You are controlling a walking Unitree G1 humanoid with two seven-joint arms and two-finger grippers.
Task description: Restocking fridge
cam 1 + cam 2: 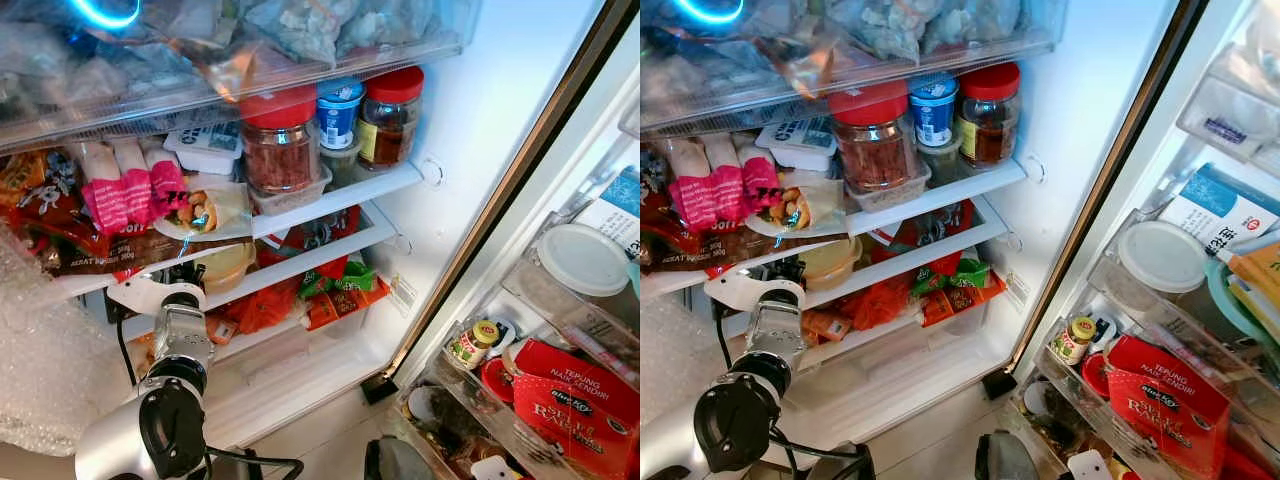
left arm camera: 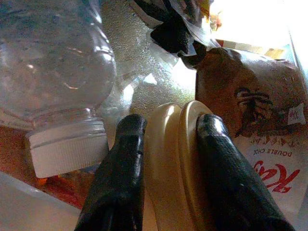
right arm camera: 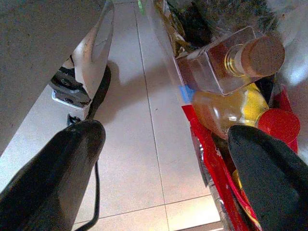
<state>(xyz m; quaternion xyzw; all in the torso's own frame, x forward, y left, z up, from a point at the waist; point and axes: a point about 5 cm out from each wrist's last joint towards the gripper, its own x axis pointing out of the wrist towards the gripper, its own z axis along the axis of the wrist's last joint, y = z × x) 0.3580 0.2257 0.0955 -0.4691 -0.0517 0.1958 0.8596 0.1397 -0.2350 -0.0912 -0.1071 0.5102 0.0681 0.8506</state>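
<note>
At about 8 o'clock in the head view, the left arm reaches into the open fridge, and the left gripper (image 2: 166, 163) is closed on the rim of a cream tub (image 2: 175, 159), one black finger (image 2: 118, 173) on each side of the lid edge. The tub (image 1: 225, 265) sits on the lower shelf (image 1: 300, 262), under a wrapped plate of food (image 1: 205, 210). Beside the tub, toward 10 o'clock in the wrist view, lies a clear bottle with a white cap (image 2: 67, 149); a brown packet (image 2: 255, 110) stands at 2 o'clock.

The tub looks like thin plastic: light, smooth, a bit slippery, and likely to flex if squeezed. Holding it by the stiff rim seems the safest place.

On the shelf above, at 12 o'clock, stand two red-lidded jars (image 1: 282, 140).

At 5 o'clock, the right gripper (image 3: 163, 168) hangs with its jaws wide apart over the tiled floor (image 3: 130, 120), near the door rack holding a corked bottle (image 3: 240, 62).
</note>
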